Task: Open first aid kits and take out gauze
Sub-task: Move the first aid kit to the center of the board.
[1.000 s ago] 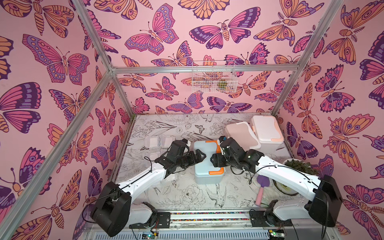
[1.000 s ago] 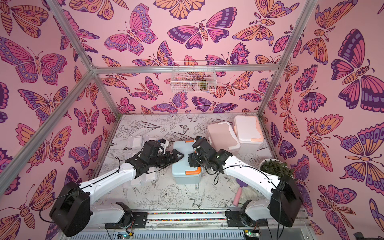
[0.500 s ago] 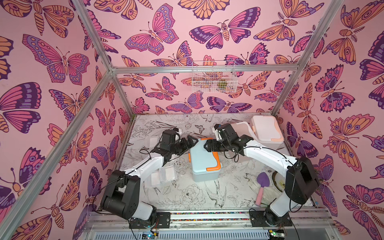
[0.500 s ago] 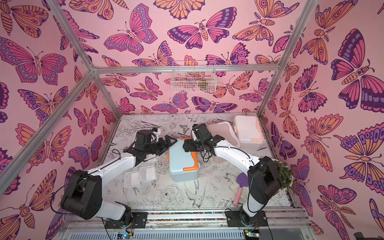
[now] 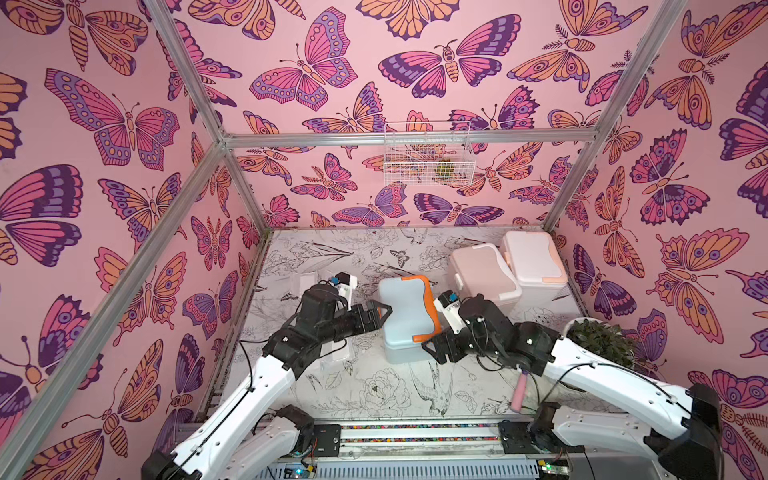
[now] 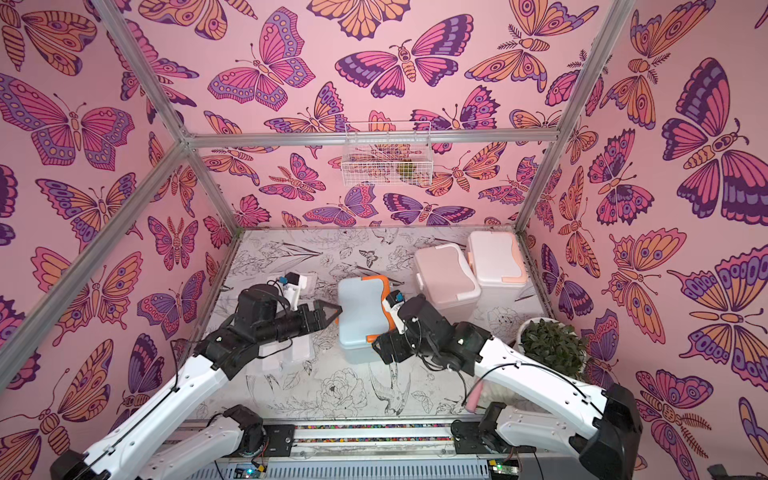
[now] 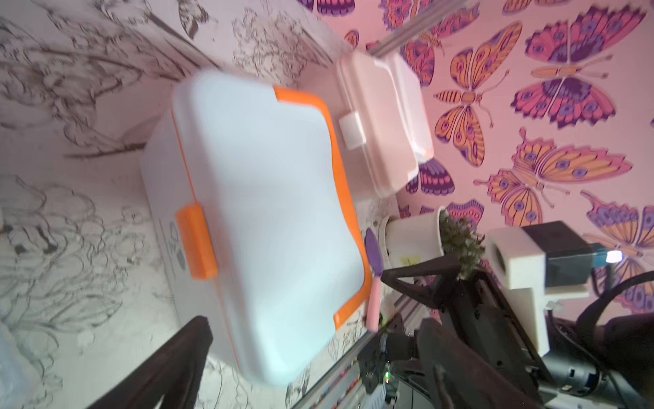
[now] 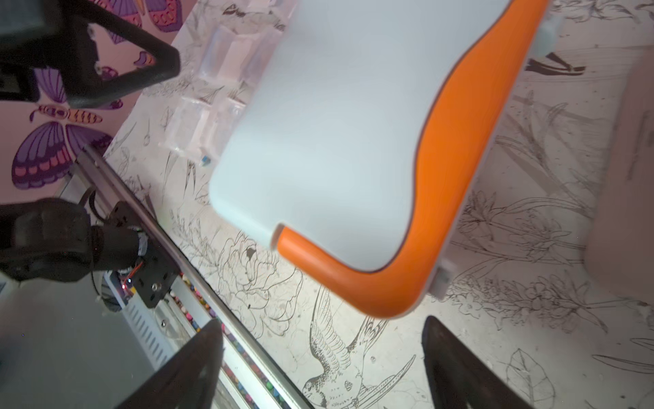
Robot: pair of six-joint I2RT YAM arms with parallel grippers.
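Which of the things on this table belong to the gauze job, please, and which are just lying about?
For the job: light blue kit, dusty pink kit, white kit, all with lids down; loose gauze packets.
Just lying about: pink-handled brush, potted plant, hanging wire basket.

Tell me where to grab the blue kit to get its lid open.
Likely the orange latch on the left side wall of the blue kit, coming in from the left with the left tool. The latch juts out just under the lid and faces that open tool; the orange handle lies folded flat along the lid's right edge, offering little to pinch.
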